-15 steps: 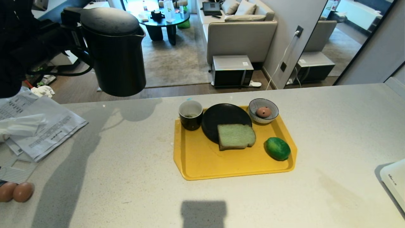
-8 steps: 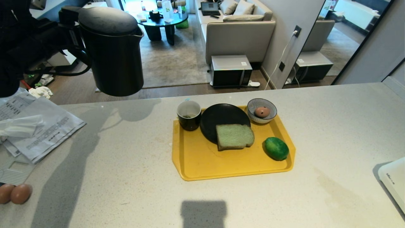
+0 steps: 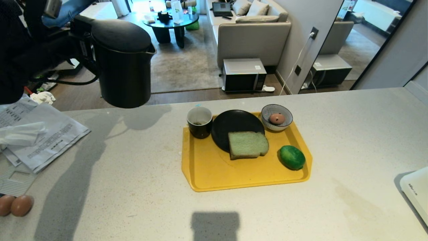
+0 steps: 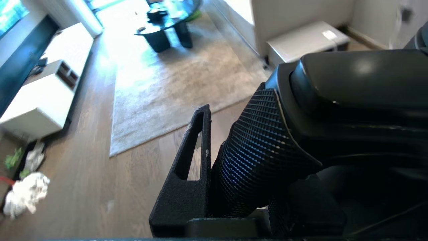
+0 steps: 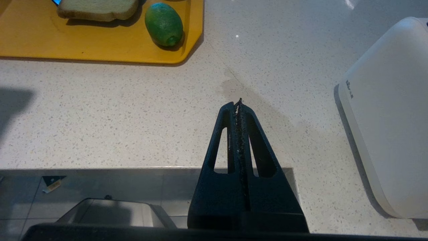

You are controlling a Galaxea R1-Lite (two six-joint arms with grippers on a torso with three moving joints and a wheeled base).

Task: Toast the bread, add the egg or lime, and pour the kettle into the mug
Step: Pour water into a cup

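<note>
The left gripper (image 4: 214,167) is clenching the ribbed loop handle of the tall matte black kettle (image 3: 122,63), holding it in the air up and to the left of the yellow plastic tray (image 3: 214,174) on the speckled white tabletop (image 3: 133,167). On that tray are sitting the small black mug with a white inside (image 3: 200,122), the pale green bread slice (image 3: 248,145) overlapping a round black plate (image 3: 234,125), and the glossy green lime (image 3: 292,157). The right gripper (image 5: 239,103) is hanging clamped shut and empty over the tabletop, off the tray's near right corner.

Kettle (image 4: 334,110) hides one side of left gripper (image 4: 214,140); eggs (image 3: 16,205) & white box (image 3: 416,195) cut off by edge.
</note>
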